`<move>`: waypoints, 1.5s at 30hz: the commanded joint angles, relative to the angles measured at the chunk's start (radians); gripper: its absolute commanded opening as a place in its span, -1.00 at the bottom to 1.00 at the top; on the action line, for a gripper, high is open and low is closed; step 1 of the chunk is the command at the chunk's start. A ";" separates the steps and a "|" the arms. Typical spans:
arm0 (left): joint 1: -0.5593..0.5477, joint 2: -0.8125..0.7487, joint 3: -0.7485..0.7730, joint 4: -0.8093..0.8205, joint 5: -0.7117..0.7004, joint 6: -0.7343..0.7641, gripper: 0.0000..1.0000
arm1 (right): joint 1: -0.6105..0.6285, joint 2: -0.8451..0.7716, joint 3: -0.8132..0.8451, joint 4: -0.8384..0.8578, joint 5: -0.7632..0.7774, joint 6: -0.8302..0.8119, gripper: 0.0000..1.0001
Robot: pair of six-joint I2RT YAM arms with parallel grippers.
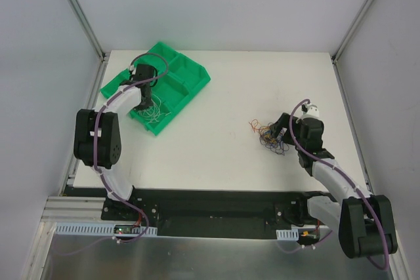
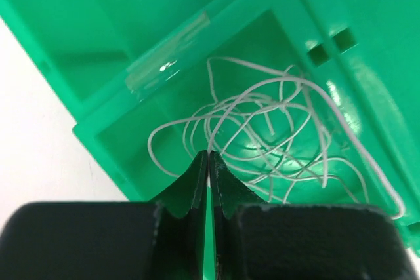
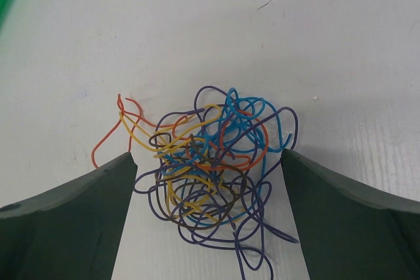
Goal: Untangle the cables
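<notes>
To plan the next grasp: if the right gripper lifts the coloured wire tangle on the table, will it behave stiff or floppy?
Probably floppy: the coloured wire tangle is thin strands in loose loops. Likely light, and it may rise as one clump, since the colours interlock. The orange loop sticking out would probably dangle outside the open right gripper.

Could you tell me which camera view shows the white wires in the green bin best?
The left wrist view: the white wires fill the frame, each loop distinct inside the green bin. The top external view shows only a small pale tangle. The right wrist view misses them.
</notes>
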 commanded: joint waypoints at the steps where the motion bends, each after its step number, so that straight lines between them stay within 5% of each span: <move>1: 0.010 -0.041 0.041 -0.086 -0.063 -0.059 -1.00 | -0.009 -0.040 0.009 0.020 0.021 -0.006 0.90; 8: 0.013 -0.089 0.064 -0.092 -0.026 -0.042 -1.00 | -0.009 -0.020 0.015 0.023 0.016 -0.010 0.89; 12: 0.012 -0.190 0.044 -0.089 -0.014 -0.033 -0.09 | -0.009 -0.011 0.007 0.026 0.041 -0.009 0.89; 15: 0.013 -0.251 0.049 -0.085 0.046 -0.022 0.29 | -0.006 0.013 0.007 0.037 0.102 0.030 0.88; 20: 0.013 -0.293 0.044 -0.068 0.106 0.001 0.62 | -0.006 0.061 0.030 -0.034 0.239 0.066 0.86; 28: -0.058 -0.358 -0.023 0.079 0.747 0.004 0.63 | 0.084 0.163 0.098 -0.057 0.159 0.054 0.71; 31: -0.190 -0.339 -0.022 0.089 0.847 0.030 0.54 | 0.146 0.243 0.168 -0.095 0.070 -0.012 0.41; 40: -0.333 -0.215 -0.022 0.110 1.033 -0.062 0.52 | 0.396 0.273 0.192 -0.151 -0.023 0.026 0.21; 45: -0.381 -0.138 -0.025 0.118 1.031 -0.123 0.14 | 0.402 0.216 0.155 -0.161 -0.050 0.042 0.21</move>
